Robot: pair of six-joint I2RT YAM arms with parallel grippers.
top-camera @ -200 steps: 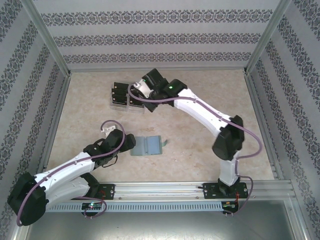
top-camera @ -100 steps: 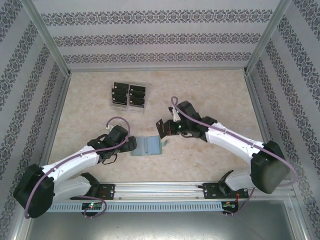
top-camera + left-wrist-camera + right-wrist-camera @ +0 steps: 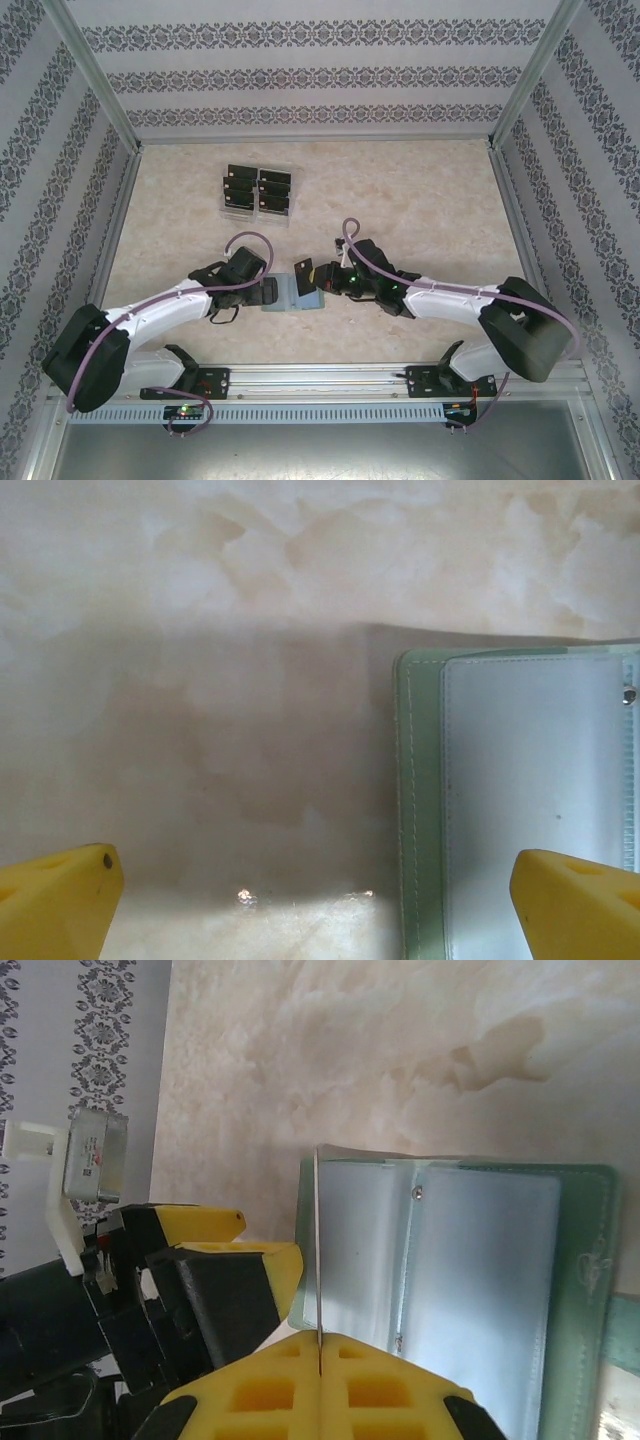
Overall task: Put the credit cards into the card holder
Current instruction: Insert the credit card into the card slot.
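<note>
right gripper (image 3: 318, 1352): clamping one credit card (image 3: 317, 1240) edge-on, thin side facing its camera.
card holder (image 3: 480, 1260): lying open and flat just beneath, outer edge running parallel to the card.
left gripper (image 3: 320, 895): gaping wide, straddling that same edge.

Even, diffuse light fills the top view, with only faint, soft shadows on the worktop (image 3: 420, 200). Ahead of the left tool (image 3: 315, 875) lies a broad dim shadow; between its fingers (image 3: 60, 900), a bright glare strip with two glints. That view is fairly sharp. In the right tool (image 3: 320, 1345) the credit card (image 3: 318, 1240) reads as a crisp thin line, and the card holder (image 3: 480, 1260) beyond it carries a pale sheen.
</note>
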